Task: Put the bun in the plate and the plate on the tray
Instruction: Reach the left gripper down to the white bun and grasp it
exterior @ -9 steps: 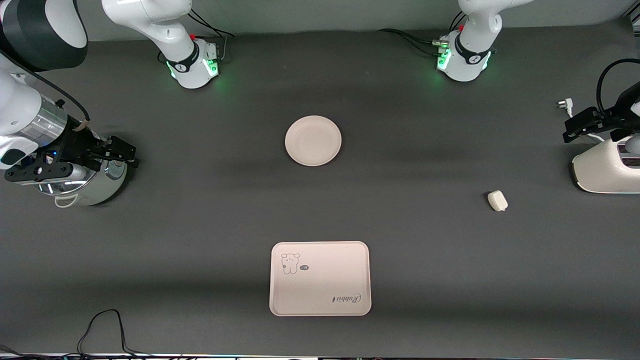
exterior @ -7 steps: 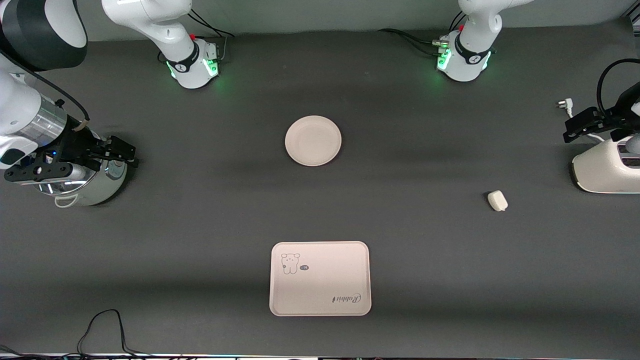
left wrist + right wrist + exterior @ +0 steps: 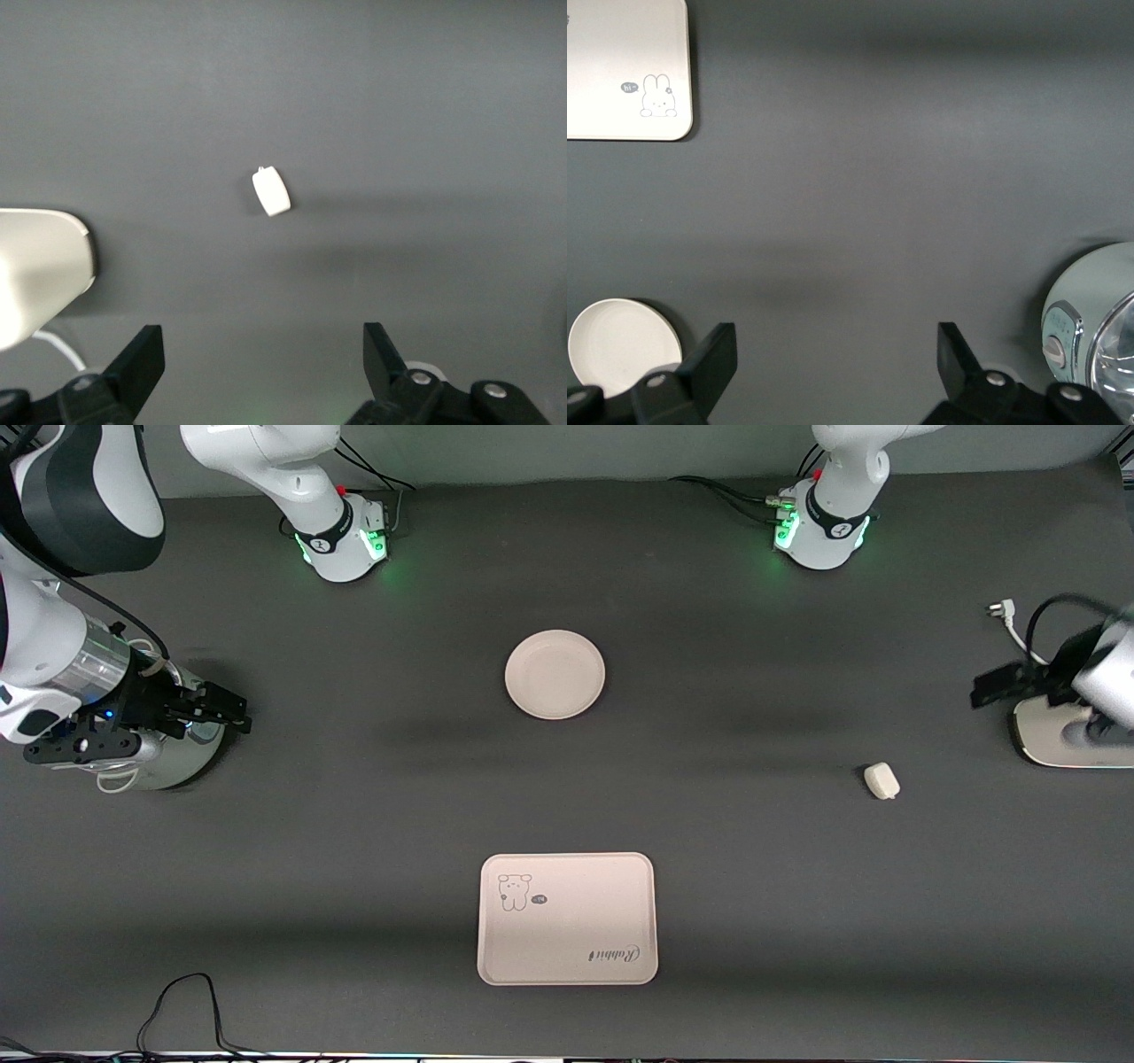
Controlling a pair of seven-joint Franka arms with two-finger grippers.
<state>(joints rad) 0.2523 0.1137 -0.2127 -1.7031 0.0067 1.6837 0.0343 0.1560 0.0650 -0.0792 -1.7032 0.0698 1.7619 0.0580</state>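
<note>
The bun (image 3: 881, 780), a small off-white lump, lies on the dark table toward the left arm's end; the left wrist view also shows the bun (image 3: 271, 191), ahead of the fingers. The round cream plate (image 3: 555, 674) sits mid-table with nothing on it. The cream tray (image 3: 567, 919) with the rabbit drawing lies nearer to the front camera than the plate. My left gripper (image 3: 990, 685) hangs open over the table beside a white appliance, apart from the bun. My right gripper (image 3: 229, 710) is open over a pale green appliance at the right arm's end. Both hold nothing.
A white appliance (image 3: 1067, 735) with a cord and plug (image 3: 999, 609) stands at the left arm's end. A round pale green appliance stands at the right arm's end. The right wrist view shows the tray (image 3: 625, 71), the plate (image 3: 620, 341) and the pale green appliance.
The left gripper has come down a little and closer to the bun. The right gripper has shifted slightly. Bun, plate and tray have not moved.
</note>
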